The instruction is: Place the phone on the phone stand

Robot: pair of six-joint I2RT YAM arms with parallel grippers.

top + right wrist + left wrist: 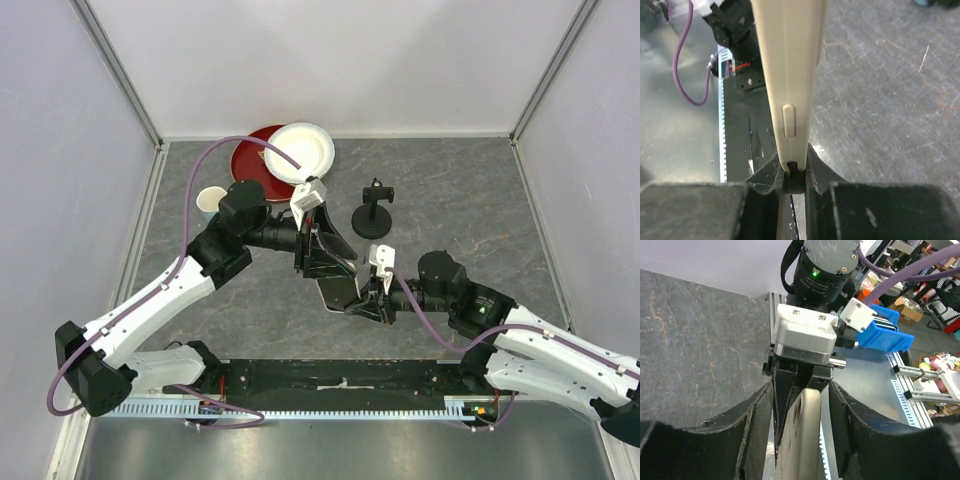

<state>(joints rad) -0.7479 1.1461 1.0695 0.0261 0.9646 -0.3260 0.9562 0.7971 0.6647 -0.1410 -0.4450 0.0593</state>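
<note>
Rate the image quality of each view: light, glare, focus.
Top external: even soft light, faint shadows on the table, all sharp; the white plate nearly washes out. Left wrist: its own fingers are dark and soft, the phone slightly blurred, the table crisp. Right wrist: the phone's cream edge is sharp at its side button, table scratches clear.

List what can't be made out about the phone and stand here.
- Top view: phone mostly covered by left tool and right tool; only a dark sliver with a cream edge shows.
- Top view: phone stand bracket too small to read.
- Left wrist: phone's near end cut off by the bottom edge.
- Right wrist: phone's far end cut off by the top edge; stand out of frame.
</note>
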